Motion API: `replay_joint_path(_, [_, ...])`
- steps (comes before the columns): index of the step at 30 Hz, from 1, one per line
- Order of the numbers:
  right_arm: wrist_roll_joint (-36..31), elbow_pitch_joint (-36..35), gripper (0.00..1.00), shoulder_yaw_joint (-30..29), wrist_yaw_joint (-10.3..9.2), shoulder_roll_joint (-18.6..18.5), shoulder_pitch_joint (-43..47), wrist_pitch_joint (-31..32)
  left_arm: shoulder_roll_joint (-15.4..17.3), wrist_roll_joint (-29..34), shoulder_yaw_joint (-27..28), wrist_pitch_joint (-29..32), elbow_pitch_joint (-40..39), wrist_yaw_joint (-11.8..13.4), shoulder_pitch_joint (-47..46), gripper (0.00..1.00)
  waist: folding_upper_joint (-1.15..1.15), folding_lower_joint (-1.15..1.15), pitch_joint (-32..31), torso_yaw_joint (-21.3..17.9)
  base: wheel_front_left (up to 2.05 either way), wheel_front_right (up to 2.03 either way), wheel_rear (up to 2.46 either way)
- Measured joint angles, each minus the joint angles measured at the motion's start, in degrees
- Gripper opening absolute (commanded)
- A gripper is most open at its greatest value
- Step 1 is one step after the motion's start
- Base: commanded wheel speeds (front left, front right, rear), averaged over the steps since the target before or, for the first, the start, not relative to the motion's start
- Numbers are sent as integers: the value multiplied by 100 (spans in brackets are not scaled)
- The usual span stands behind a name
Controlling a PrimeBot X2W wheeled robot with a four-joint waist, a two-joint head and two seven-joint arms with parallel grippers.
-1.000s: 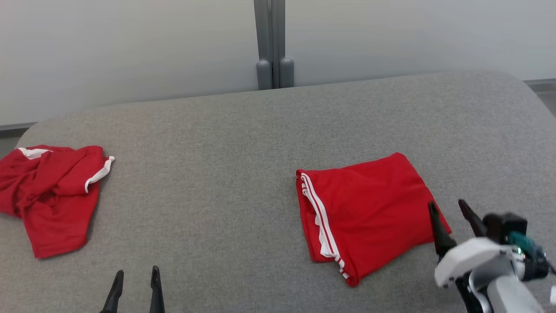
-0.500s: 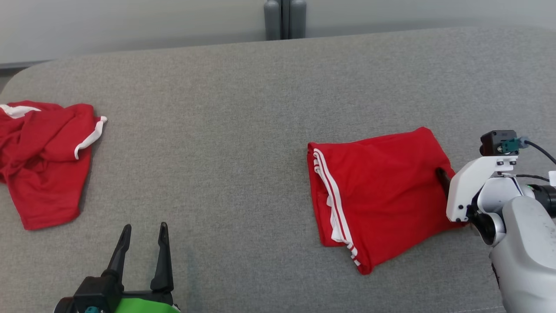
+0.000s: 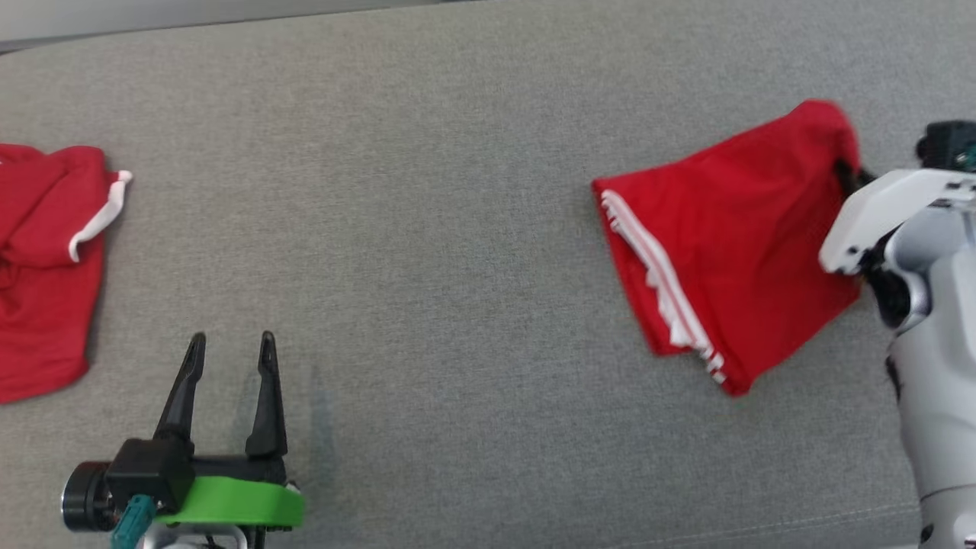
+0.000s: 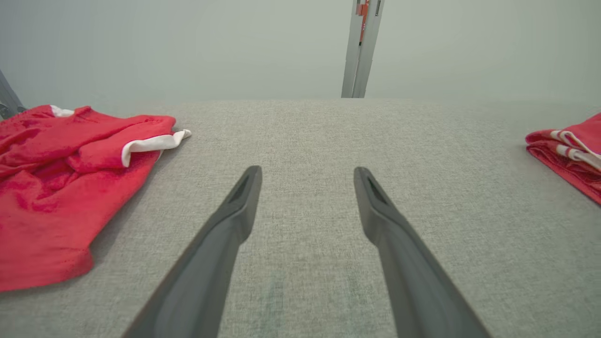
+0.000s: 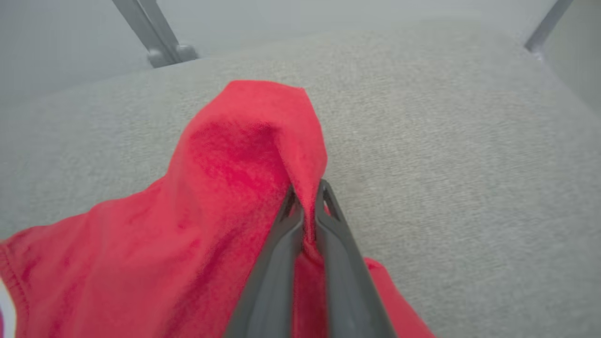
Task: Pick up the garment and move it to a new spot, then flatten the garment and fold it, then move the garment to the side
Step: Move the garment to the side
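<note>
Right end effector [image 5: 307,190] pinches the garment [image 3: 732,244] (white-striped edge facing left), long axis slanting far-right.

Left fingers [image 3: 264,396] spread; right fingers [image 5: 277,267] pinched together.

On the grey bench [image 3: 457,191], the right gripper [image 3: 848,174], mostly hidden behind its white wrist housing, seems to pinch the raised far right corner of the folded red garment [image 3: 724,252]. The left gripper [image 3: 231,343] hovers at lower left, fingers spread. A crumpled red garment [image 3: 42,259] lies at the left edge.
</note>
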Motion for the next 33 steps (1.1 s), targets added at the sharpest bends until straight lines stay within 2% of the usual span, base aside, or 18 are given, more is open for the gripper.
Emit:
replay_joint_path(6, [-749,115,0,-737,0,-436,-690,-402,279,143,-233,0,-146,-46,-580,100,0,0,547,-263,0,0,0])
replay_joint_path(11, [-1191,159,0,-1433,0,-840,-1301,-404,528,129,-354,0,-305,-49,-876,100,0,0,1111,-364,0,0,0])
replay_joint_path(18, [-1883,179,0,-2105,0,-1415,-1669,-194,649,78,-222,0,-438,-55,-829,100,0,1,1699,-342,0,0,0])
replay_joint_path(23, [-2280,260,0,-2474,0,-1430,-1905,-277,649,69,-210,0,-456,-55,-762,100,0,1,1824,-218,0,0,0])
replay_joint_path(24, [-2424,258,19,-2550,0,-1435,-1914,-374,638,69,-200,0,-461,-55,-751,100,0,1,1821,-193,0,0,0])
replay_joint_path(25, [-2586,256,100,-2604,0,-1446,-1922,-471,620,70,-196,0,-465,-55,-744,100,0,1,1803,-178,0,0,0])
replay_joint_path(29, [-3006,204,100,-2757,0,-1448,-1915,-973,522,70,-121,0,-471,-55,-712,100,0,1,1675,-162,0,0,0])
replay_joint_path(33, [-3008,81,100,-2663,0,-1205,-1706,-1764,391,60,-14,0,-427,-55,-632,100,0,0,1427,-167,0,0,0])
